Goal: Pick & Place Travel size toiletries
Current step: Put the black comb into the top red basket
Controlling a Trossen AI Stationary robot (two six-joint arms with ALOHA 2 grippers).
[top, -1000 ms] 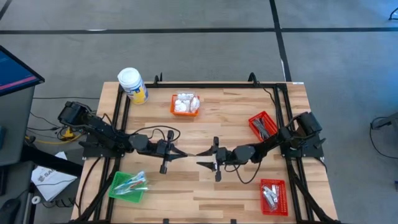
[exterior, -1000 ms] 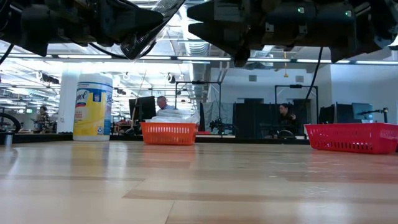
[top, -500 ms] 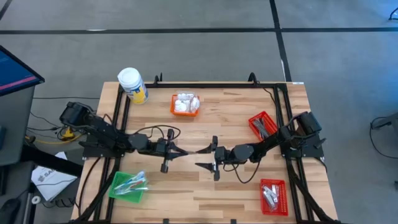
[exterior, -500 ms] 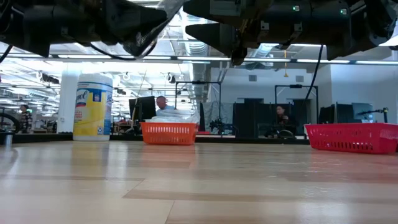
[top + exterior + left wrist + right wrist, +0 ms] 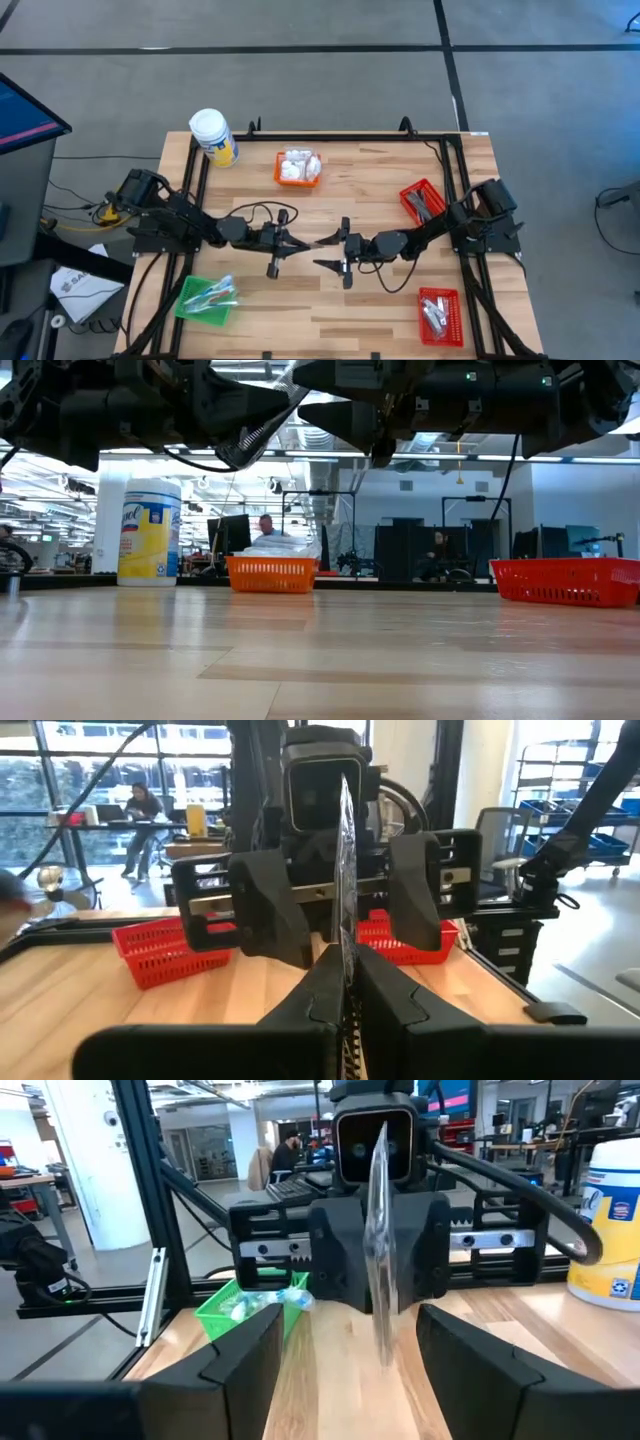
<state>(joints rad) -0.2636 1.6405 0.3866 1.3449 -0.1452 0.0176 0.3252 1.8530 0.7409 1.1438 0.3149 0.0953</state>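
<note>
My left gripper is shut on a thin clear-wrapped stick, one of the travel size toiletries, above the middle of the table. My right gripper faces it from the table's right. It is open, with one finger on each side of the stick and not touching it. An orange basket holds white packets. A green basket holds clear-wrapped sticks. Two red baskets hold dark and silvery sachets. My left gripper pinches the stick's middle part between its two fingers. The fingers lie level and come from the table's left. The stick stands upright, edge-on to both wrist cameras. It rises above the fingertips and is lifted clear of the table.
A white-lidded jar with a yellow label stands at the far left corner. The baskets ring the table, with bare wood between them under both grippers. A black frame runs along the table's edges. People sit in the room behind.
My left gripper has moved a little toward the table's right and down, closer to my right gripper, still shut on the stick. My right gripper has stayed in place and its fingers have spread a little wider.
</note>
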